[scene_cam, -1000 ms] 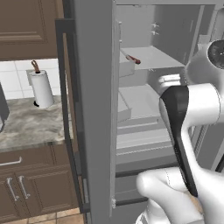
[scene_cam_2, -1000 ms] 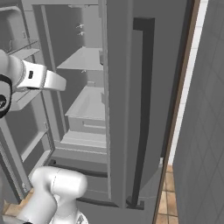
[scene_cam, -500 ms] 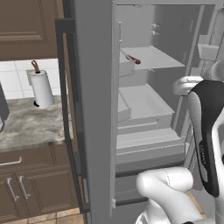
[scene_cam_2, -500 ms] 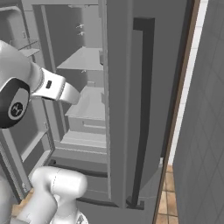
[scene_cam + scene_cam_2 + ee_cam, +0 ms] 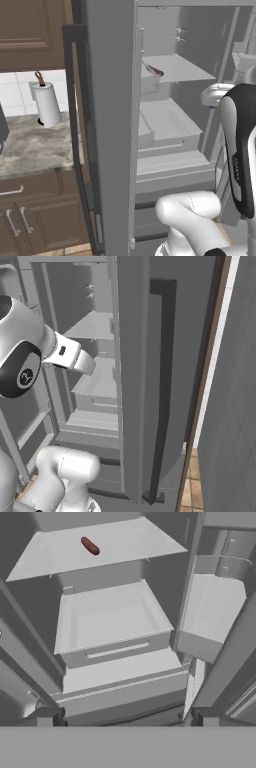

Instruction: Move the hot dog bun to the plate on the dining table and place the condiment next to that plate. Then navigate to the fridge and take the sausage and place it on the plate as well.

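Currently on record, operator: one fridge, doors swung wide, interior lit and grey; one sausage, dark red, lying alone near the middle of the upper shelf in the hand view, and visible as a short rod on the shelf from the left base camera. One drawer, open-topped, sits directly beneath that shelf and juts forward of it. One gripper, jaws spread fully apart and holding nothing, its two dark tips low in the hand view, well apart from the sausage and below shelf height. Hazards to note. First, the sausage is slim and round; if you close on it across its length or off-centre, it will likely roll or squirt sideways along the smooth shelf, perhaps off the front lip into the drawer. Second, your hand must rise and reach over the drawer front; a low approach could knock the fingers into the drawer wall or the shelf edge. Third, the door bins crowd the right side of the opening, and the arm's elbow already stands close to the door frame, so a wide swing risks a collision there. Fourth, the wide-open fingers may scrape the shelf surface if you descend too far before closing. Plate, bun and condiment: not listed at this station.
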### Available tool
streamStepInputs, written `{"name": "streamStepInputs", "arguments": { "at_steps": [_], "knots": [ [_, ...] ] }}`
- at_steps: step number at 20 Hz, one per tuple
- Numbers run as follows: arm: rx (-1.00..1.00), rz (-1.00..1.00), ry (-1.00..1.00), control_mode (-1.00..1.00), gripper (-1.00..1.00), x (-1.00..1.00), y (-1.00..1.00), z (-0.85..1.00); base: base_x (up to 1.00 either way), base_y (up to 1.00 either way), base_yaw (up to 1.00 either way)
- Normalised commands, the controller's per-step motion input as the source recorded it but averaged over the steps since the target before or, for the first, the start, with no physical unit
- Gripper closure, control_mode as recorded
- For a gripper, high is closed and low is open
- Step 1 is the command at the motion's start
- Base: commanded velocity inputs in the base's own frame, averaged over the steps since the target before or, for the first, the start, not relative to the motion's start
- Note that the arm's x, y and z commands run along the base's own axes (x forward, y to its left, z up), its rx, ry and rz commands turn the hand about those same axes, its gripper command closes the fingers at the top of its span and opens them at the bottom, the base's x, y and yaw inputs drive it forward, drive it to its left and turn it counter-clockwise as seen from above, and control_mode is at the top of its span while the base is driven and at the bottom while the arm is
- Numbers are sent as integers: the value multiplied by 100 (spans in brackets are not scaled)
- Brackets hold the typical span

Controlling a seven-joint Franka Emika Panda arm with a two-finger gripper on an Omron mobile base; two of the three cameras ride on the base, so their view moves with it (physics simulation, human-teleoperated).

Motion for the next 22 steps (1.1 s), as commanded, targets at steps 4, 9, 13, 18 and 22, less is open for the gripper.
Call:
{"name": "streamStepInputs", "arguments": {
  "at_steps": [4,9,13,18,22],
  "knots": [
    [0,0,0,100,-100,0,0,0,31,7,0],
    [0,0,0,100,-100,0,0,0,25,4,0],
    [0,0,0,100,-100,0,0,0,46,11,0],
    [0,0,0,100,-100,0,0,0,66,23,0],
    [0,0,0,100,-100,0,0,0,26,21,0]
  ]
}}
